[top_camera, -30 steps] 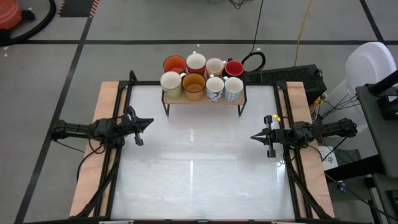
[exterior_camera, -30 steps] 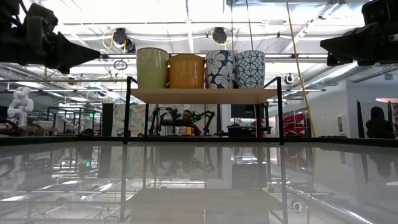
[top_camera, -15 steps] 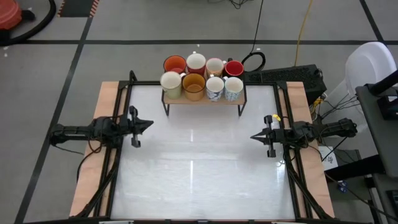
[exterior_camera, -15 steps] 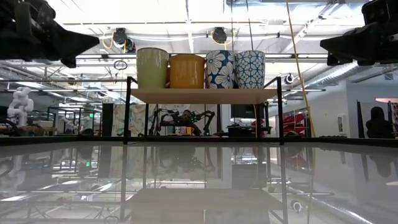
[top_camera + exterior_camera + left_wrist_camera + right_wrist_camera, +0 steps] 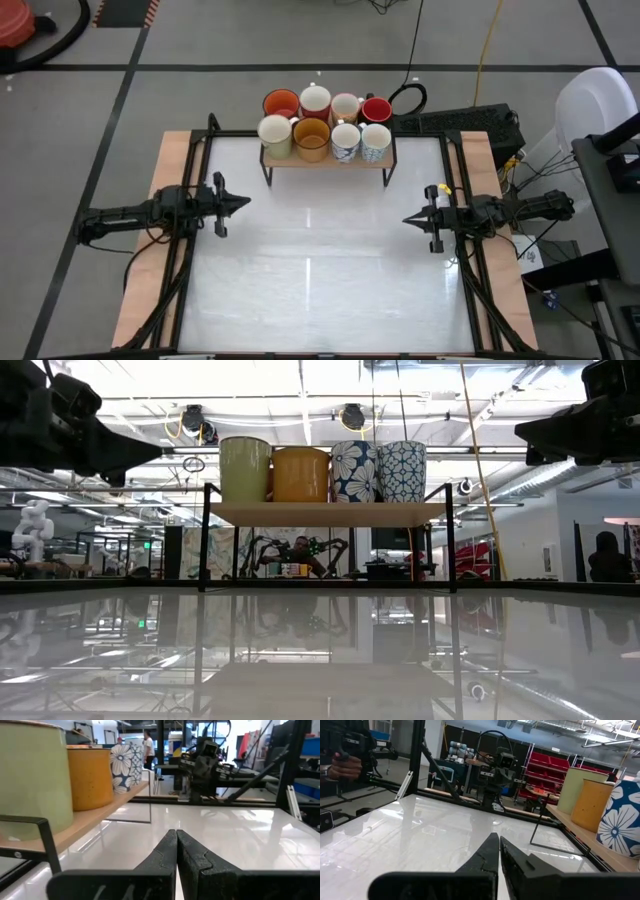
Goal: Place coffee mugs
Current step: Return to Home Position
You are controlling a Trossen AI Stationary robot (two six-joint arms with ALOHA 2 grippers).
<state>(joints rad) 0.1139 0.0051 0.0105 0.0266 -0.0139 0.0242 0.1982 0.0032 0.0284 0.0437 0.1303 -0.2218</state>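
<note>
Eight coffee mugs [image 5: 326, 122] stand packed in two rows of four at a small wooden shelf [image 5: 325, 159] by the far edge of the glossy white worktop [image 5: 320, 270]. The near row stands on the shelf board, from left to right a pale green mug [image 5: 274, 131], an amber-yellow mug [image 5: 312, 135], a dark blue patterned mug [image 5: 345, 139] and a light blue patterned mug [image 5: 375, 139]. Directly behind them are an orange mug [image 5: 281, 102], a red mug with a white inside [image 5: 315, 98], a cream mug [image 5: 345, 105] and a red mug [image 5: 376, 108]. All are upright and just beside one another. The left end effector [image 5: 242, 201] hangs above the left side of the worktop, pointing right, its two dark fingers pressed together with nothing between them. The right end effector [image 5: 408, 219] hangs above the right side, pointing left, likewise closed and empty. Both are well apart from the shelf and from each other, with bare worktop between them.
</note>
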